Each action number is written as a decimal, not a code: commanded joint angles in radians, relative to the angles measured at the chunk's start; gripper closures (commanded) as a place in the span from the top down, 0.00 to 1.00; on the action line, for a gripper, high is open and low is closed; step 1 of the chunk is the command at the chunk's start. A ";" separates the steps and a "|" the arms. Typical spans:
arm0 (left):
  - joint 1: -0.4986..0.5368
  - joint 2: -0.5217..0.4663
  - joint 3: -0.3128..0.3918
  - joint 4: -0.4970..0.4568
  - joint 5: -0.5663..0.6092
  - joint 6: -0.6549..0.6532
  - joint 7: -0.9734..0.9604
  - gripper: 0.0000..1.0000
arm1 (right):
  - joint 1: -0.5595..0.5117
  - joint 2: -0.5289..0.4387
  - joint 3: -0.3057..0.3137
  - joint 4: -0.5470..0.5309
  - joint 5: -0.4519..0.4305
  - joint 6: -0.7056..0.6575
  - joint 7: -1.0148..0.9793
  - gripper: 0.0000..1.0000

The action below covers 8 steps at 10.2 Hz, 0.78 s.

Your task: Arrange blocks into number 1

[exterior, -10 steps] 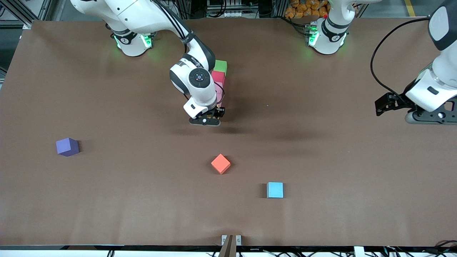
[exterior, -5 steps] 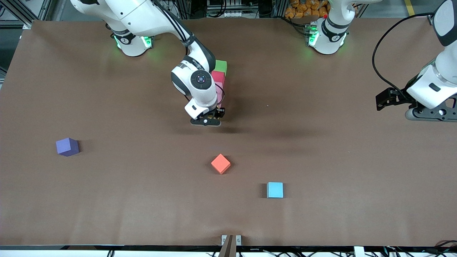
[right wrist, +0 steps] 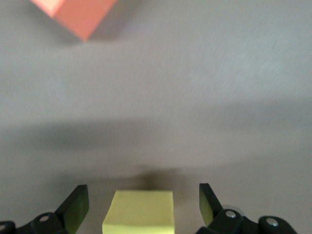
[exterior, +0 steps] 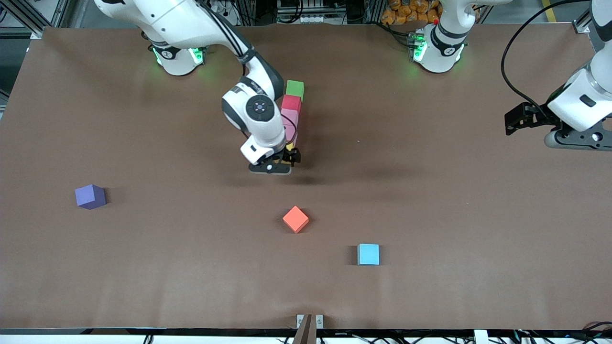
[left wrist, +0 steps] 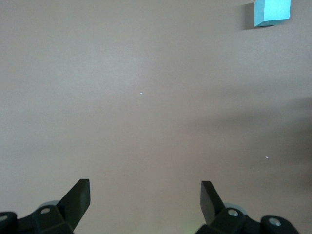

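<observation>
A line of blocks runs from the green block (exterior: 295, 89) through the red block (exterior: 291, 102) and a pink block (exterior: 289, 117) toward the front camera. The right arm's wrist hides the rest of the line in the front view. My right gripper (exterior: 278, 166) (right wrist: 142, 195) is open at the near end of that line. It stands astride the yellow block (right wrist: 139, 213), which rests on the table with a gap on each side to the fingers. My left gripper (exterior: 519, 119) (left wrist: 145, 189) waits open and empty over the left arm's end of the table.
An orange block (exterior: 295, 219) (right wrist: 75, 14) lies loose nearer the front camera than the line. A light blue block (exterior: 368, 254) (left wrist: 272, 12) lies nearer still. A purple block (exterior: 90, 196) sits toward the right arm's end. The brown table (exterior: 430, 215) spreads around them.
My right gripper has opened and let go of the yellow block, and its wrist has shifted slightly. The left arm has drifted a little toward its base.
</observation>
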 commanded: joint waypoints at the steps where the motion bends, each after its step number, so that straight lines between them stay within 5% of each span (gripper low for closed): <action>1: 0.008 0.010 0.003 0.028 -0.013 -0.024 0.020 1.00 | -0.042 -0.009 0.013 0.087 -0.016 -0.064 -0.007 1.00; 4: 0.017 -0.002 0.010 0.030 -0.018 -0.024 0.020 1.00 | -0.070 0.085 0.015 0.320 -0.020 -0.225 -0.065 1.00; 8: 0.029 -0.014 0.001 0.030 -0.022 -0.025 0.008 1.00 | -0.055 0.195 0.015 0.456 -0.030 -0.210 -0.330 1.00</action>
